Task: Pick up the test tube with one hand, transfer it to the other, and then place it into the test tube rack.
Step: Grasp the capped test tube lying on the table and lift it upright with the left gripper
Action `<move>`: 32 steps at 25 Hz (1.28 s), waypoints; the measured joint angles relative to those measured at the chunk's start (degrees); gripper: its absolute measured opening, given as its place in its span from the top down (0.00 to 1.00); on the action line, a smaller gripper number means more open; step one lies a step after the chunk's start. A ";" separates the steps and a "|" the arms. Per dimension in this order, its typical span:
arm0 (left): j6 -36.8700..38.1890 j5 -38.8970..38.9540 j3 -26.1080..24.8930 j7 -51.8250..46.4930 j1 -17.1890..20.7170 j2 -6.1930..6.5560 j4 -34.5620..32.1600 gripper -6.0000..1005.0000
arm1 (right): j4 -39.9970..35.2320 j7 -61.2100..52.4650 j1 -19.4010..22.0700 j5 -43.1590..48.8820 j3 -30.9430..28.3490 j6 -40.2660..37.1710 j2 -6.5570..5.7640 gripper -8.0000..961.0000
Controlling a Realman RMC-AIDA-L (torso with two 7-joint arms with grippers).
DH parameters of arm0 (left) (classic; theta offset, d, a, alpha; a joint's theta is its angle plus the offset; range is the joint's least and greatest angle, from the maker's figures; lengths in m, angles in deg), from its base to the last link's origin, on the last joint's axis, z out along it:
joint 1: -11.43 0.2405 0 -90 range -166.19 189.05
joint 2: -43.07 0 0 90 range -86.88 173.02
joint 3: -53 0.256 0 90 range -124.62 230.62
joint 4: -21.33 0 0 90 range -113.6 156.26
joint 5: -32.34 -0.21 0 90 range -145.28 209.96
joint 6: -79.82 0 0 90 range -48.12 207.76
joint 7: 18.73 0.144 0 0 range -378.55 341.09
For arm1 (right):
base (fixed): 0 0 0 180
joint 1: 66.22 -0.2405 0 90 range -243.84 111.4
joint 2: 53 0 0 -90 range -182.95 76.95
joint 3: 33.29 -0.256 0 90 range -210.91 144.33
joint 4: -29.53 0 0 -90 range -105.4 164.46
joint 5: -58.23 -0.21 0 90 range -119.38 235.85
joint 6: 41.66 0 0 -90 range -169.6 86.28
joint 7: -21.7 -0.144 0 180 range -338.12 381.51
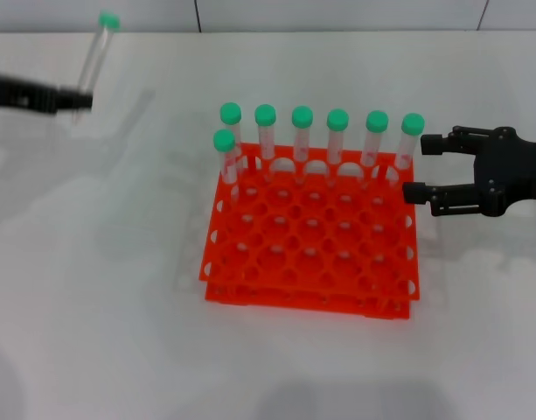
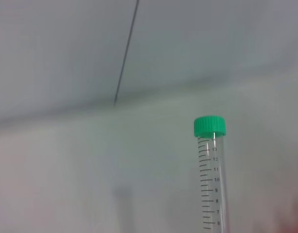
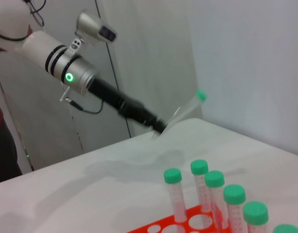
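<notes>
My left gripper (image 1: 82,99) is at the far left, raised above the table, shut on the lower end of a clear test tube with a green cap (image 1: 97,48) that leans up and to the right. The tube also shows in the left wrist view (image 2: 213,179) and in the right wrist view (image 3: 187,105), held by the left gripper (image 3: 158,127) on its silver wrist with a green light. The orange-red test tube rack (image 1: 311,241) stands at the centre with several green-capped tubes (image 1: 302,131) in its back rows. My right gripper (image 1: 418,169) is open just right of the rack.
The rack's tubes also show in the right wrist view (image 3: 214,191). A white wall with a dark seam (image 2: 125,53) stands behind the table. The white table surface (image 1: 101,289) spreads left of and in front of the rack.
</notes>
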 joint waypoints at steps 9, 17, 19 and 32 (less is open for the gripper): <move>-2.38 23.76 0.09 15.55 1.53 -2.57 3.19 0.80 | -0.34 0.19 0.02 -1.31 -0.03 0.19 -0.14 0.14; -1.27 30.50 0.63 25.41 -1.92 -3.76 11.97 0.80 | -1.77 0.27 0.12 -1.43 -0.08 0.10 -0.26 0.14; -1.04 30.34 0.99 27.10 -3.20 -3.88 14.28 0.80 | -1.96 0.27 0.10 -1.43 -0.12 0.15 -0.29 0.14; 0.53 30.67 9.41 34.31 -5.11 -6.38 16.54 0.80 | -3.98 0.27 1.04 -1.42 -4.93 -2.17 -0.45 0.15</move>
